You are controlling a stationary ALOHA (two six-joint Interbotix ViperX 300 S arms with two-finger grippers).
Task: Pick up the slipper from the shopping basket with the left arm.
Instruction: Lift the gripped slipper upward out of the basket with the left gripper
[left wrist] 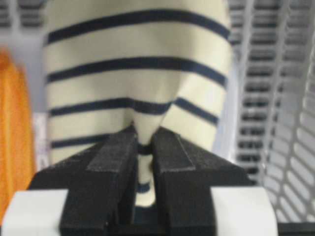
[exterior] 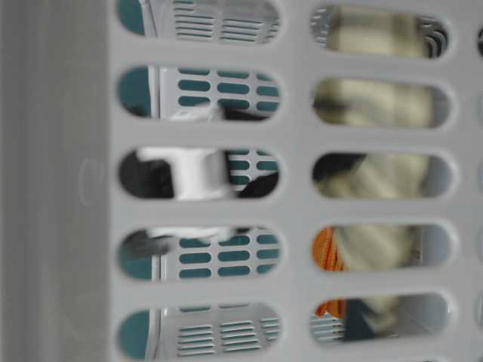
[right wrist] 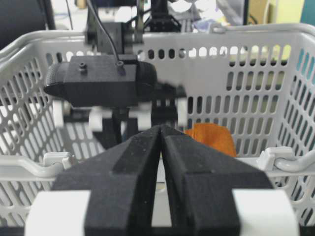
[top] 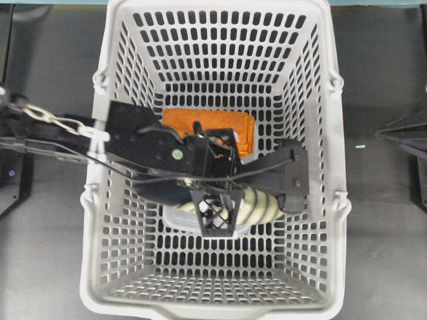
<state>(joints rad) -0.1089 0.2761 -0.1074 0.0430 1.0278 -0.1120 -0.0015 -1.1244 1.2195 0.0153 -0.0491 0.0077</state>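
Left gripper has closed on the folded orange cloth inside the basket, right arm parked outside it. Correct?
Not quite. The left gripper is closed on the striped slipper, not the orange cloth, which lies beside it; the left wrist view shows this. The right gripper does sit outside the basket.

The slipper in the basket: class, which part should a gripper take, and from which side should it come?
Take the soft striped toe cover of the slipper, coming down from above, since the shopping basket walls block every sideways approach. The fabric bunches into a fold a narrow pinch can hold, as the left gripper shows, shut on a pleat of it.
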